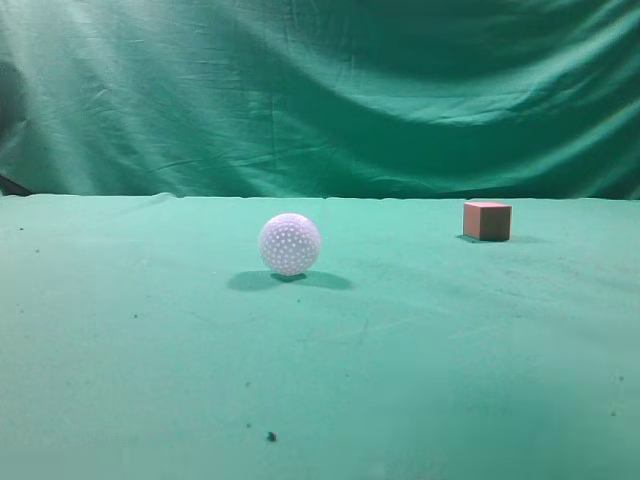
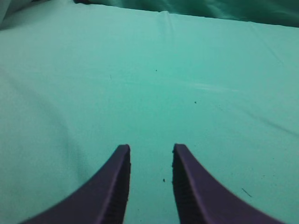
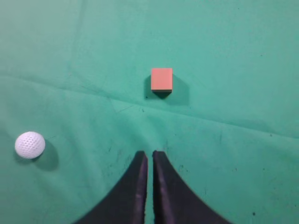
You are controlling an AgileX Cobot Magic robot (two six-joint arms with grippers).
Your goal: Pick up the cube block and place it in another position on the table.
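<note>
The cube block (image 1: pixel 487 220) is a small reddish-brown cube with a salmon top. It rests on the green table (image 1: pixel 150 340) at the back right. In the right wrist view the cube block (image 3: pixel 161 80) lies ahead of my right gripper (image 3: pixel 149 153), well apart from it. My right gripper is shut and empty, above the table (image 3: pixel 233 154). My left gripper (image 2: pixel 150 147) is open and empty over bare green table (image 2: pixel 154 84). Neither gripper shows in the exterior view.
A white dimpled ball (image 1: pixel 290 244) sits near the table's middle, left of the cube; it also shows at the left of the right wrist view (image 3: pixel 30 144). A draped green curtain (image 1: pixel 320 90) closes the back. A few dark specks (image 1: pixel 271 436) lie on the cloth.
</note>
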